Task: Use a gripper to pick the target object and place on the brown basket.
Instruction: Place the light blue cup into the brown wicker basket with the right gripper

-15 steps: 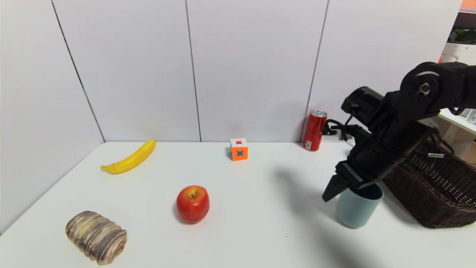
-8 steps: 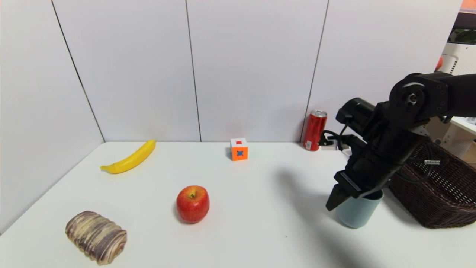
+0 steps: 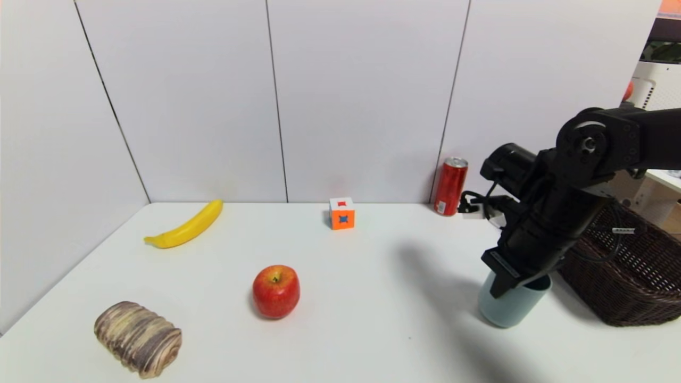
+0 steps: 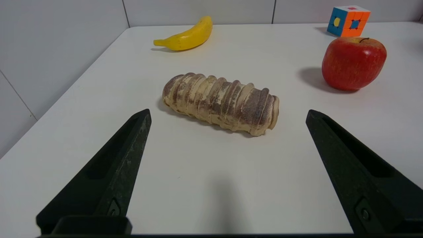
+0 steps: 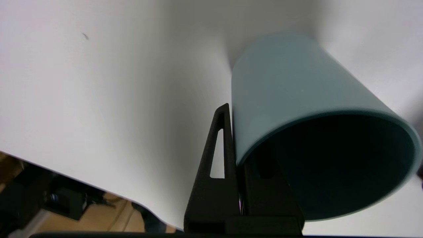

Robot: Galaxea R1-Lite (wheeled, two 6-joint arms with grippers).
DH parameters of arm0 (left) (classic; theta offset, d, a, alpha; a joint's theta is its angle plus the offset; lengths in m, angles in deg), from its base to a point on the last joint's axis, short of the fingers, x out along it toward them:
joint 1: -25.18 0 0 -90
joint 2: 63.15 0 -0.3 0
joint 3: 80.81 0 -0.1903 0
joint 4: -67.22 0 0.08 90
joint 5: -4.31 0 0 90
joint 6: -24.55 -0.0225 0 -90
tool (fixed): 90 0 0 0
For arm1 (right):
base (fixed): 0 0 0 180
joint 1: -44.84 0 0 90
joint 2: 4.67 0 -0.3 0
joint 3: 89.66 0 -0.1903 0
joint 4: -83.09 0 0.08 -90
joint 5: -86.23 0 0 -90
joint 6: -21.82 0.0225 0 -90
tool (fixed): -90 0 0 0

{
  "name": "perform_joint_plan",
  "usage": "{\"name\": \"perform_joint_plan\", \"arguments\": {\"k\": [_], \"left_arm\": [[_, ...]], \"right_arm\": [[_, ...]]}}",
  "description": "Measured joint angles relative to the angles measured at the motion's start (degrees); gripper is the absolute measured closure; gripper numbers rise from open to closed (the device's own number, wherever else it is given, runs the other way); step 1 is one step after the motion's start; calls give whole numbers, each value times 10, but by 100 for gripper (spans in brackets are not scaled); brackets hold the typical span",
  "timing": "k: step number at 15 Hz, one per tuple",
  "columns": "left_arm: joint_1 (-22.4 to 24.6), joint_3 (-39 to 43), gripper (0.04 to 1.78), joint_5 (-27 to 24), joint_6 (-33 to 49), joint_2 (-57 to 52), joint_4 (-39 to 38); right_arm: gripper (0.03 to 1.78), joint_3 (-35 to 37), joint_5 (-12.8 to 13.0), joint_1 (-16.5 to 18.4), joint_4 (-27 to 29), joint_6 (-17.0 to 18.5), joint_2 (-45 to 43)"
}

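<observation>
The pale blue-grey cup (image 3: 508, 311) stands on the white table just left of the brown wicker basket (image 3: 628, 276). My right gripper (image 3: 505, 284) comes down on the cup's near-left rim. In the right wrist view the gripper (image 5: 238, 132) is shut on the cup (image 5: 290, 89), with one finger (image 5: 224, 138) against the outer wall and the other inside the dark teal interior. My left gripper (image 4: 228, 112) is open and empty, low over the table in front of a bread loaf (image 4: 221, 102); it is out of the head view.
A red soda can (image 3: 450, 186) stands at the back wall behind my right arm. A red apple (image 3: 275, 291), a colour cube (image 3: 341, 213), a banana (image 3: 186, 226) and the loaf (image 3: 137, 338) lie on the left half of the table (image 3: 372, 319).
My right gripper has come down a little and its jaws have closed on the cup's rim; the outer finger, earlier standing off to the left, now lies against the wall. The cup has tipped a little to the right.
</observation>
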Motion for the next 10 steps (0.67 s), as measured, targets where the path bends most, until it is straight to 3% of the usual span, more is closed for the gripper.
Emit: {"name": "perform_joint_plan", "arguments": {"k": [5,10], "left_arm": [[0,0,13,0,0,0,0],[0,0,13,0,0,0,0]], "right_arm": [[172,-1,12,9,-4,-2,-4],[172,-55,30,14,-13,-8,-26]]}}
